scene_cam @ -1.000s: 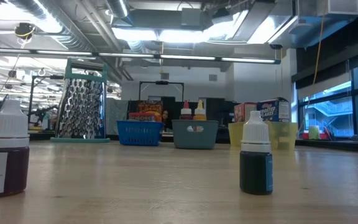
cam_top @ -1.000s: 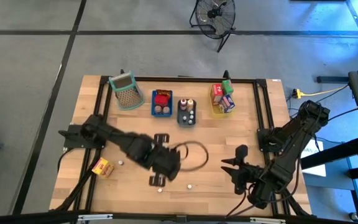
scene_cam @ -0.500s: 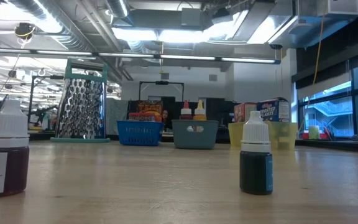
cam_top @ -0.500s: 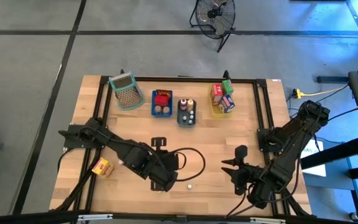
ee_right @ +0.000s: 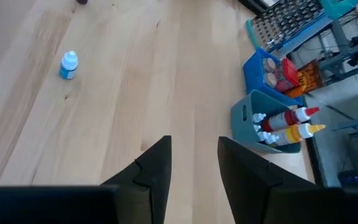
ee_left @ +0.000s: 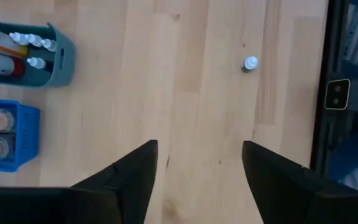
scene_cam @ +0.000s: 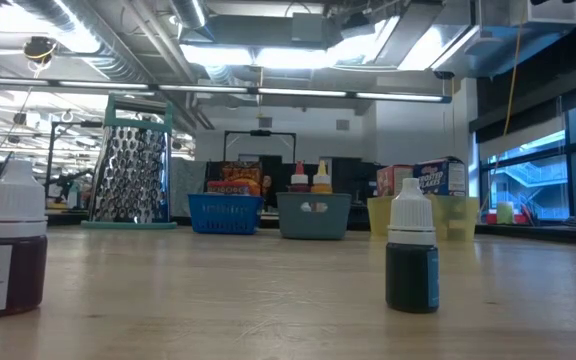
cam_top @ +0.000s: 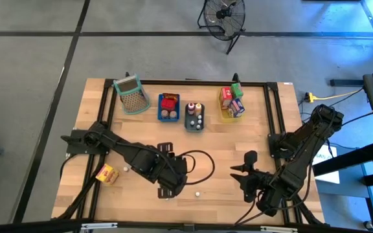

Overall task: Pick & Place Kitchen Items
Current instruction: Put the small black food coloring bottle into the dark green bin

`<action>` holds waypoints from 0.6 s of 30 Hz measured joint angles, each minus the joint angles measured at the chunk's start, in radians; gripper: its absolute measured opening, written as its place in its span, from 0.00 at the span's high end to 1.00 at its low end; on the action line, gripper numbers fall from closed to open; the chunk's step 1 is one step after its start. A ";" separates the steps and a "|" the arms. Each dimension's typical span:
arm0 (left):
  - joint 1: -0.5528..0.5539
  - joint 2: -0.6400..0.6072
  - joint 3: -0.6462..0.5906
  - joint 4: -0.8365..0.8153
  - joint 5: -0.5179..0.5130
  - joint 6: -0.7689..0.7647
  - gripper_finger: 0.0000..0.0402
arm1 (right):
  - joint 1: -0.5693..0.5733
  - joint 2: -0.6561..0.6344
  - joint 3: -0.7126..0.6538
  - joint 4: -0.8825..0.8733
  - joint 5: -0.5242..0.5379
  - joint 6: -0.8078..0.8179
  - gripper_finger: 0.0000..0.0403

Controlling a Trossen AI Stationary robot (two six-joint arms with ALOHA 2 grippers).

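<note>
Trays (cam_top: 168, 107): three. Loose bottles (cam_top: 198, 193): three. Left tool (ee_left: 199, 163) released; right tool (ee_right: 194, 155) released.

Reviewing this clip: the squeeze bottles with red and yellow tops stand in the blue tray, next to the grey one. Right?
Not quite. The squeeze bottles stand in the grey tray; the blue tray beside it holds jars and a red packet. The right wrist view shows it.

The left arm (cam_top: 131, 154) shifts over the lower middle of the high view: its gripper (cam_top: 167, 191), earlier over a small bottle at about the same spot, was slightly further right and up a second ago, had shifted lower left by half a second ago and has stayed about there since. In the left wrist view its fingers (ee_left: 129, 177) now stand apart over bare wood.
</note>
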 joint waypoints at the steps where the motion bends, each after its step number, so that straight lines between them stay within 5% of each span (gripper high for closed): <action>1: -0.004 0.000 0.000 0.000 -0.006 0.009 0.42 | 0.000 0.000 0.000 0.000 -0.007 0.000 0.67; 10: -0.048 0.020 0.000 0.010 -0.013 -0.043 0.42 | -0.004 0.000 -0.019 0.000 -0.009 0.001 0.67; 18: -0.107 0.129 -0.001 0.076 0.109 -0.045 0.43 | -0.007 0.000 -0.019 0.010 -0.007 0.000 0.67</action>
